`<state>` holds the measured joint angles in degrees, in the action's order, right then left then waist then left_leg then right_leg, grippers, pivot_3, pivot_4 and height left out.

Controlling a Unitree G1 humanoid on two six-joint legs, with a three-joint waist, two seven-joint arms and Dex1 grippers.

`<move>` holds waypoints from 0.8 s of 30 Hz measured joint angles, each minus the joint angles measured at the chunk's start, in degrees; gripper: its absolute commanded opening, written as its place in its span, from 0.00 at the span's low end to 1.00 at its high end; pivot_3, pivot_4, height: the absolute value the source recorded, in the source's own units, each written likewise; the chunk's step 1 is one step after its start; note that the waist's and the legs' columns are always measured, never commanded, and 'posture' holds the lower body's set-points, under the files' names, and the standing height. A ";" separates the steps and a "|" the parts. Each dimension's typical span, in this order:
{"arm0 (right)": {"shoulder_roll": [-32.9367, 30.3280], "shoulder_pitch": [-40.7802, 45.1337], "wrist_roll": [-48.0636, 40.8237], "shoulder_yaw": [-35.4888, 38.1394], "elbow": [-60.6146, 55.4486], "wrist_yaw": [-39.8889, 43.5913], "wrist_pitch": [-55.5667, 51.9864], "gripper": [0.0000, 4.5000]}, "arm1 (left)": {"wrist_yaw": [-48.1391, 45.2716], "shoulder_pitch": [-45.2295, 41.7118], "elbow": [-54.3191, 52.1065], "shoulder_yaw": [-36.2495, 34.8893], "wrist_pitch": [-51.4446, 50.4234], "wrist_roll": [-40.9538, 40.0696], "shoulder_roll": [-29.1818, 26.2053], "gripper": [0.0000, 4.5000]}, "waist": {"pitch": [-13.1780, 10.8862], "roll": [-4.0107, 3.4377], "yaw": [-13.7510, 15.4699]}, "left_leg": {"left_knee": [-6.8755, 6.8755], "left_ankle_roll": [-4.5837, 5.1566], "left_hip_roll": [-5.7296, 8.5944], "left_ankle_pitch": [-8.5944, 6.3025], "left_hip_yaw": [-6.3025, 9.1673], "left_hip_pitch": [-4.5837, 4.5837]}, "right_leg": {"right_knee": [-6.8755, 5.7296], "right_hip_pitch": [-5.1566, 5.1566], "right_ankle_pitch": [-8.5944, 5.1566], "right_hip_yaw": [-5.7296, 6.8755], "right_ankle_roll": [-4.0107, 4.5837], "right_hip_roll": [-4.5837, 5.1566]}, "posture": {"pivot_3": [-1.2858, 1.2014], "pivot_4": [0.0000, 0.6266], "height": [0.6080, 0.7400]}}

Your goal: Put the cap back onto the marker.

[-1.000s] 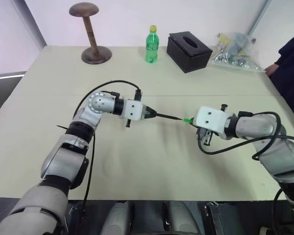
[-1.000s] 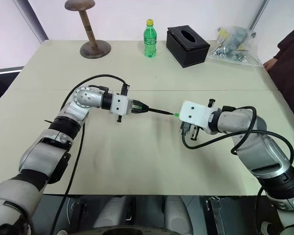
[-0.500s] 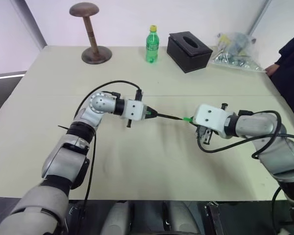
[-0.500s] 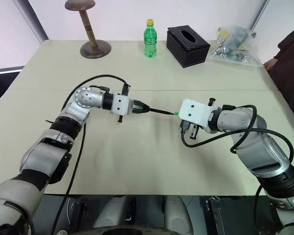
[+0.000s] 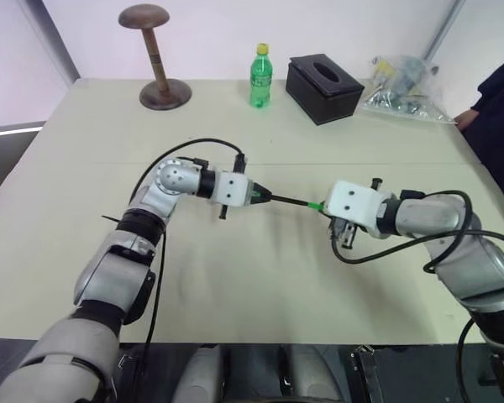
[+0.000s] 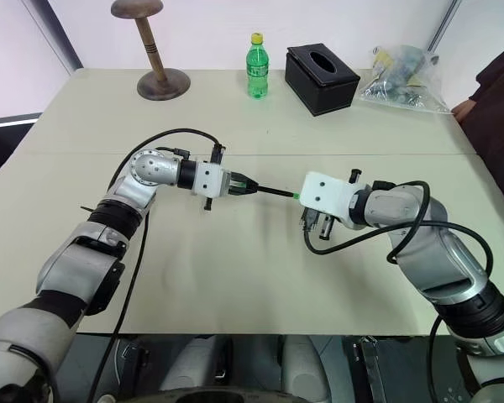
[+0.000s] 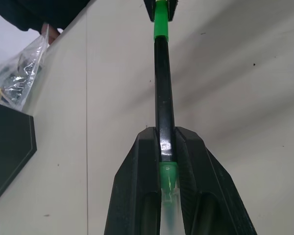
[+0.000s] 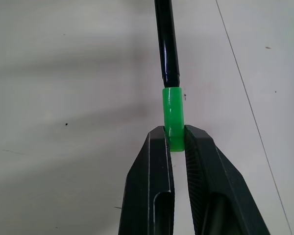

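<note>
since a second ago the right gripper [image 8: 175,142] has edged toward the left gripper [image 7: 165,147], so the cap [image 8: 173,117] now sits on the marker [image 7: 163,93] tip. the thin black marker, pinched by the left, spans level above the table [image 5: 235,285]; the small green cap is clamped by the right.

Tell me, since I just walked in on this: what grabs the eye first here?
Mid-table, the two arms meet: the left gripper is shut on the black marker, the right gripper on the green cap at its tip. At the far edge stand a green bottle and a black tissue box.
</note>
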<state>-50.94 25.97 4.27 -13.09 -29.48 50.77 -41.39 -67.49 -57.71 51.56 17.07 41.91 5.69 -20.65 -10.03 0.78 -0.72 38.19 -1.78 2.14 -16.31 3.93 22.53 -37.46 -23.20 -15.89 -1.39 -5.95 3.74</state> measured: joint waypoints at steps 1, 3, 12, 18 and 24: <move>0.07 0.00 0.01 -0.02 0.00 -0.04 -0.10 0.01 | -0.04 0.00 0.00 0.00 -0.06 -0.01 -0.01 0.00 | 0.00 0.00 0.00 | 0.00 0.00 0.00 0.00 0.00 0.00 | 0.00 0.00 0.00 0.00 0.00 0.00 | 0.52 0.24 1.00; 0.26 0.01 0.06 -0.06 -0.01 -0.13 -0.34 0.01 | -0.14 0.00 0.00 0.00 -0.21 -0.06 -0.01 0.00 | 0.00 0.00 0.00 | 0.00 0.00 0.00 0.00 0.00 0.00 | 0.00 0.00 0.00 0.00 0.00 0.00 | 0.52 0.24 1.00; 0.79 1.14 0.71 -0.87 -0.57 -0.34 -0.76 0.01 | -4.74 0.02 -0.05 -1.24 -4.28 -3.49 0.53 0.00 | 0.00 0.00 -0.04 | 0.00 0.00 0.00 0.00 0.00 0.00 | 0.00 -0.01 0.00 0.00 0.00 -0.01 | 0.52 0.24 1.00; 0.92 1.39 1.17 -1.05 -1.27 -0.36 -0.89 0.01 | -7.06 0.06 -0.05 -2.19 -6.50 -5.10 0.60 0.00 | 0.00 0.00 -0.03 | 0.01 0.00 0.00 0.00 0.00 0.00 | 0.00 -0.01 0.00 0.00 0.00 0.00 | 0.52 0.24 1.00; 1.47 1.55 1.22 -1.26 -1.86 -0.35 -2.10 0.01 | -7.57 0.06 -0.05 -2.43 -6.45 -5.11 0.45 0.00 | 0.00 0.00 -0.02 | 0.01 0.00 0.00 0.00 0.00 0.00 | 0.00 -0.01 0.00 0.00 0.00 0.00 | 0.52 0.24 1.00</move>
<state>-49.47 27.52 5.49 -14.35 -31.34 50.42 -43.49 -75.06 -57.65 51.51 14.63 35.46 0.58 -20.20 -10.03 0.78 -0.74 38.20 -1.78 2.13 -16.31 3.94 22.53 -37.47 -23.21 -15.89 -1.39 -5.95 3.74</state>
